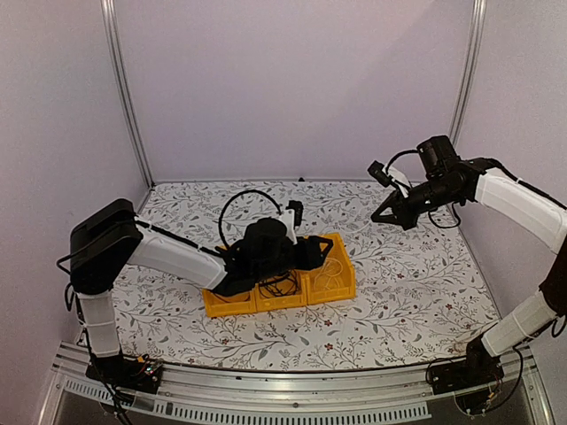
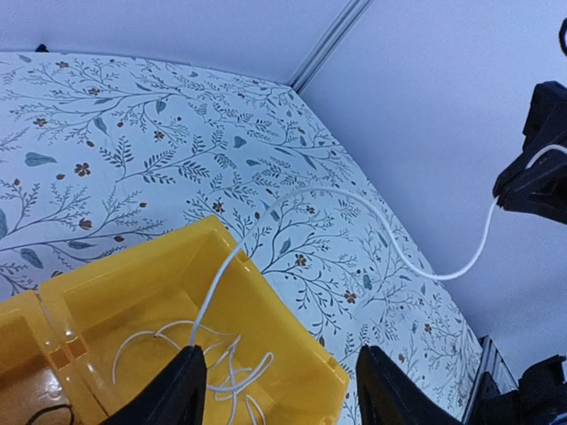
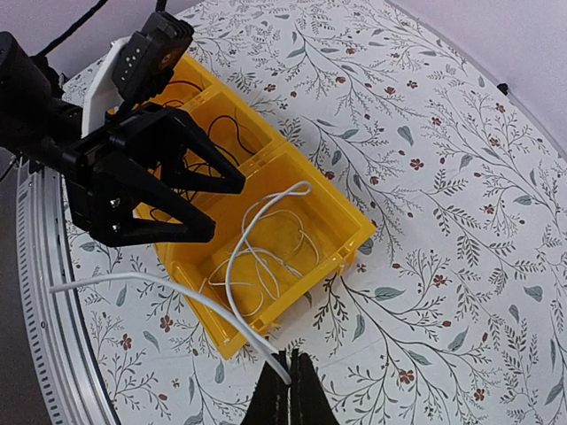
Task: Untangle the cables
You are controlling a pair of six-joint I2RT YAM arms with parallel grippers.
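The left hand (image 2: 279,390) hovers, fingers spread and holding nothing, over the right-end compartment of a yellow plastic three-compartment bin (image 2: 292,345), probably leaving the thin white flexible cable (image 2: 443,277) coiled inside free to slide out; thin dark cables (image 1: 280,285) lie in the middle compartment. The white strand sags through the air to the right hand (image 3: 290,385), raised well to the right and pinched together on it, seemingly to draw it clear. The bin sits on a counter (image 1: 416,292) covered in white cloth printed with leafy sprigs, enclosed by plain pale walls (image 1: 292,88) and slim metal posts (image 1: 124,97).
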